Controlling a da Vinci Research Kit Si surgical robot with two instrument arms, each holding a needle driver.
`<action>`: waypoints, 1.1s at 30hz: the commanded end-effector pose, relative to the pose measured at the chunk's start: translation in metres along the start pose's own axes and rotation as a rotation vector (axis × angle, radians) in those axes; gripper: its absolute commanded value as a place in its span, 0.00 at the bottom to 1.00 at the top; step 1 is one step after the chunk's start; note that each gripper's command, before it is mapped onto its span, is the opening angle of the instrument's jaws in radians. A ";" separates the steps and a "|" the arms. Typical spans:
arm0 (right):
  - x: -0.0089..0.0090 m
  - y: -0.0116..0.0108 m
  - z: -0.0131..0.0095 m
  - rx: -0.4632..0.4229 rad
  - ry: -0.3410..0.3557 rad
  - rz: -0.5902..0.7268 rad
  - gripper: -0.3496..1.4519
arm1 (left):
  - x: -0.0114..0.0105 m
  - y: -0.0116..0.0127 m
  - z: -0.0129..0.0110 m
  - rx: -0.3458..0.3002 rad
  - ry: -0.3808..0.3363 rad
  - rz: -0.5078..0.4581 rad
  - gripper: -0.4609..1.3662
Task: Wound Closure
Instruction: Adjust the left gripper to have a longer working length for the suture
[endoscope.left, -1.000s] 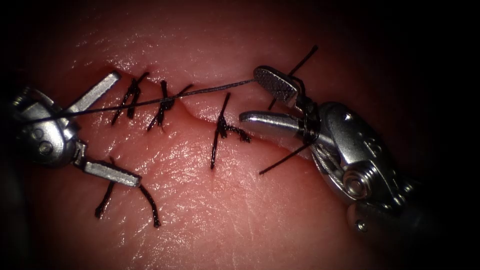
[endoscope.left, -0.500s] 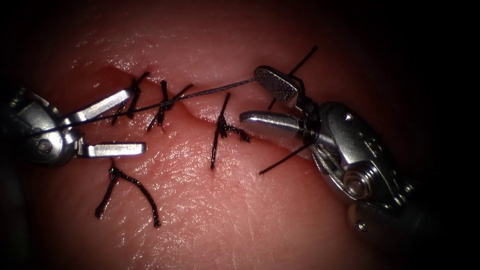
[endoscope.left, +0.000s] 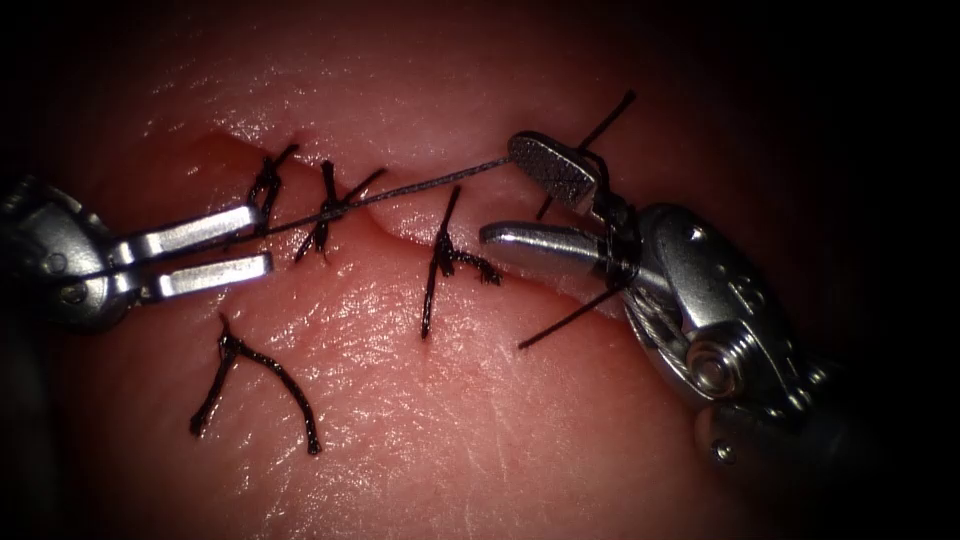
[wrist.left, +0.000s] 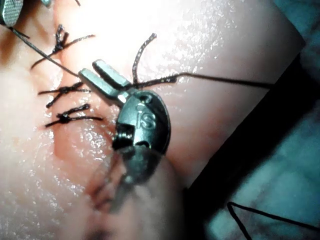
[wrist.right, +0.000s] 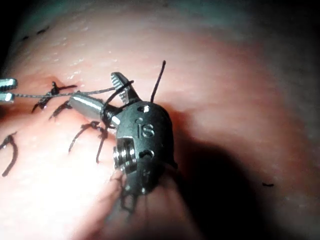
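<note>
The left arm's steel two-jawed tool has narrowed its jaws almost closed around the thin dark thread, apparently to grip it. That strand runs taut over the knotted black stitches to the right arm's steel tool, whose jaws gape wide, thread wound around its neck. No needle is visible on the pink tissue.

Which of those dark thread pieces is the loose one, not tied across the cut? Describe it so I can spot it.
Start at the cut running across the tissue, then find the left hand at its left end. Just below that hand lies the loose thread piece: a forked scrap lying flat on uncut tissue, while the stitches all cross the cut.
</note>
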 end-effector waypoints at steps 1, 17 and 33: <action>0.0000 0.0000 0.0000 0.000 0.000 0.000 0.72 | 0.0000 0.0000 0.0000 -0.003 -0.002 0.002 0.20; 0.0000 -0.0001 0.0000 0.003 0.000 0.000 0.72 | -0.0004 0.0000 -0.0007 0.017 -0.051 0.010 0.40; 0.0000 -0.0001 0.0000 0.002 -0.001 0.001 0.72 | -0.0004 -0.0002 -0.0008 -0.028 -0.085 0.065 0.06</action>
